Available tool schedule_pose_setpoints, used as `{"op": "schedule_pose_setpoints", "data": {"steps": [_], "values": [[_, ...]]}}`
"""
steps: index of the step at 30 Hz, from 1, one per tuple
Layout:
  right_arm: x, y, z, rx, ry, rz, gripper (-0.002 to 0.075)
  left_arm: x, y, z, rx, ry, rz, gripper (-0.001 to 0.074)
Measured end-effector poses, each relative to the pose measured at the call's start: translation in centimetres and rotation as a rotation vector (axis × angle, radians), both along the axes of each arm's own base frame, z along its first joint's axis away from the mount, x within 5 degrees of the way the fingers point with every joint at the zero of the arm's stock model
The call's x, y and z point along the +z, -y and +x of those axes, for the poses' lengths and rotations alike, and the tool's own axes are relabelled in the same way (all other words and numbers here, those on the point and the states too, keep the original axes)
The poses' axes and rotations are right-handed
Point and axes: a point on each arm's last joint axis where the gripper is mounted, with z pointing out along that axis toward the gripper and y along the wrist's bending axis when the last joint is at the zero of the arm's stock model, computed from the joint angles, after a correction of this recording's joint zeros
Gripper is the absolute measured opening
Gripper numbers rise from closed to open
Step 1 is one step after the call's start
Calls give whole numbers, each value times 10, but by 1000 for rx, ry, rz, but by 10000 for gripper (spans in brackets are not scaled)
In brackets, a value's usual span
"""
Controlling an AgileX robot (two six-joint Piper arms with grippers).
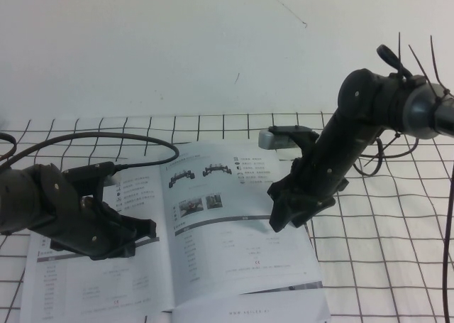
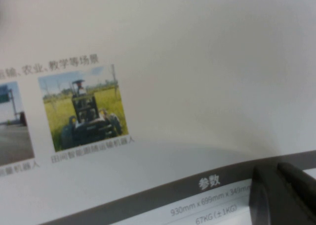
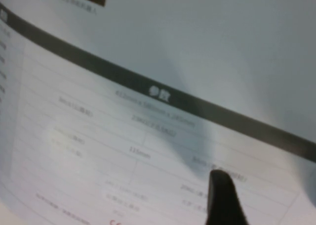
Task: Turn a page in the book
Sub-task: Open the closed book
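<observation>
The book [image 1: 99, 284] lies open on the checked cloth. Its right-hand page [image 1: 227, 255] carries small vehicle photos, a grey band and pale tables. My left gripper [image 1: 145, 232] rests on the left leaf near the spine, and its two fingers [image 2: 276, 195] lie together on the grey band [image 2: 148, 198]. My right gripper [image 1: 279, 220] points down at the right page's outer edge. One dark finger [image 3: 224, 200] shows just over the table print [image 3: 98, 136], and the other is out of frame. Nothing shows between the jaws.
The white cloth with a black grid [image 1: 383, 252] covers the table around the book. A black cable [image 1: 128, 137] loops over the book's far left corner. Another leaf [image 1: 241, 313] shows under the right page's near edge. A plain white wall [image 1: 177, 46] stands behind.
</observation>
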Motion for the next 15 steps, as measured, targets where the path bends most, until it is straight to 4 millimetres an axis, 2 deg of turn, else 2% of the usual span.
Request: {"op": "schedule_pose_setpoints", "data": {"steps": [8,15], "values": [[0,-8,-3,4,-6,25,387,0,0,0,4,2,-2,-2],[-8,-17,-2,-6,-30,130,387,0,0,0,5,2,-5,-2]]}}
